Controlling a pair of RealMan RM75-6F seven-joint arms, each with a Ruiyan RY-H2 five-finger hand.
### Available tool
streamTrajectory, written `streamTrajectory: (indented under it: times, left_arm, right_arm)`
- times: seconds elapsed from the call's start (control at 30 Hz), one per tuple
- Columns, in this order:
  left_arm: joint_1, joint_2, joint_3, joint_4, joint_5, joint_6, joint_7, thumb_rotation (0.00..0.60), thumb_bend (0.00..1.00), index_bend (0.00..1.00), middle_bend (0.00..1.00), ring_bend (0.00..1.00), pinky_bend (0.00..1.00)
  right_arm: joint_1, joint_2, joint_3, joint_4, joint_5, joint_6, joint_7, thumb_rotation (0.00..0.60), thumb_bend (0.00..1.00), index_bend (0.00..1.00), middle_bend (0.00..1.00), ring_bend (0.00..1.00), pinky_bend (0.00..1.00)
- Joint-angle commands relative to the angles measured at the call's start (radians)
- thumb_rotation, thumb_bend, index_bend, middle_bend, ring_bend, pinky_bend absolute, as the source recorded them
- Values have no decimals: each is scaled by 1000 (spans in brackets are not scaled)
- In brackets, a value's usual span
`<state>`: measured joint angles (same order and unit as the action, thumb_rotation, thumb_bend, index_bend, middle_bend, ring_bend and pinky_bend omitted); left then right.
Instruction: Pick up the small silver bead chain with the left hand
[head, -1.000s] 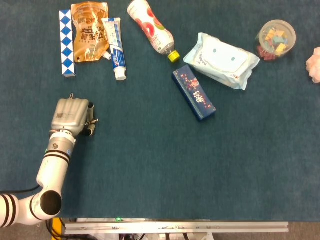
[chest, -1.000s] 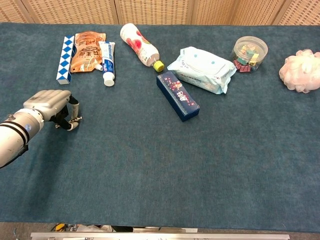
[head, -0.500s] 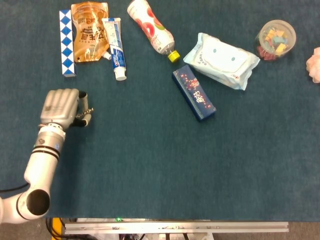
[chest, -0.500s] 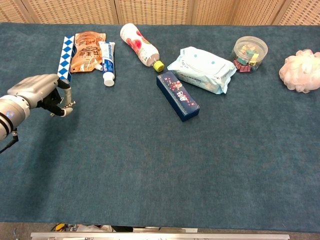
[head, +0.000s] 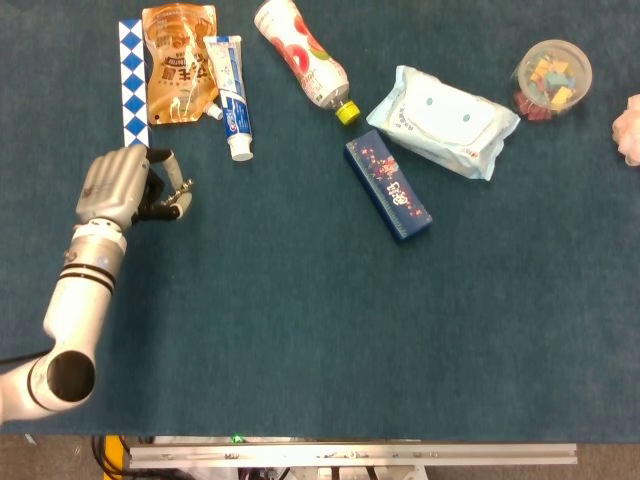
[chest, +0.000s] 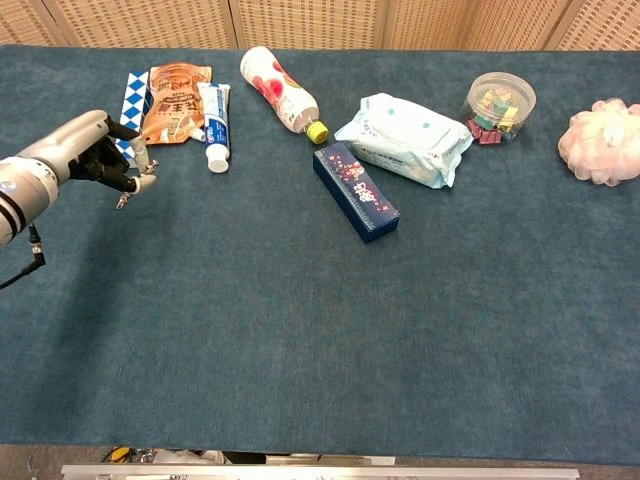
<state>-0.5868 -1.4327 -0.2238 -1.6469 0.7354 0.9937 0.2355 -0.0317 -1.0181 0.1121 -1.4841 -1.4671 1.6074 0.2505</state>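
Observation:
My left hand (head: 122, 189) hangs above the table at the left, its fingers curled around the small silver bead chain (head: 181, 187). Only a short silver end of the chain pokes out past the fingertips in the head view. The chest view shows the same left hand (chest: 93, 150) raised off the cloth, with a bit of chain (chest: 124, 200) dangling below the fingers. Most of the chain is hidden inside the fist. My right hand is in neither view.
Just beyond the hand lie a blue-and-white checked strip (head: 131, 85), an orange pouch (head: 178, 60) and a toothpaste tube (head: 230, 95). Further right are a bottle (head: 303, 60), a dark blue box (head: 388, 185), a wipes pack (head: 443, 120), a jar (head: 552, 78) and a pink puff (chest: 603, 146).
The left hand has lifted off the table with the chain in it and moved toward the far left, close to the checked strip.

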Motion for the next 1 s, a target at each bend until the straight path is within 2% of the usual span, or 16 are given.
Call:
streamTrajectory:
  times: [0.03, 0.47, 1.0]
  left_arm:
    - [-11, -41, -14, 69, -14, -26, -37, 600, 346, 601, 987, 943, 1000]
    - [6, -120, -38, 250, -22, -87, -179, 600, 345, 603, 986, 943, 1000]
    - [24, -175, -50, 371, 43, -112, -272, 600, 346, 608, 986, 943, 1000]
  right_arm:
    - [-2, 1, -1, -1, 2, 0, 0, 600, 198, 503, 533, 466, 453]
    - [-3, 3, 1, -13, 2, -1, -13, 600, 197, 503, 533, 466, 453]
    - [-7, 8, 0, -31, 1, 2, -32, 600, 197, 502, 533, 466, 453]
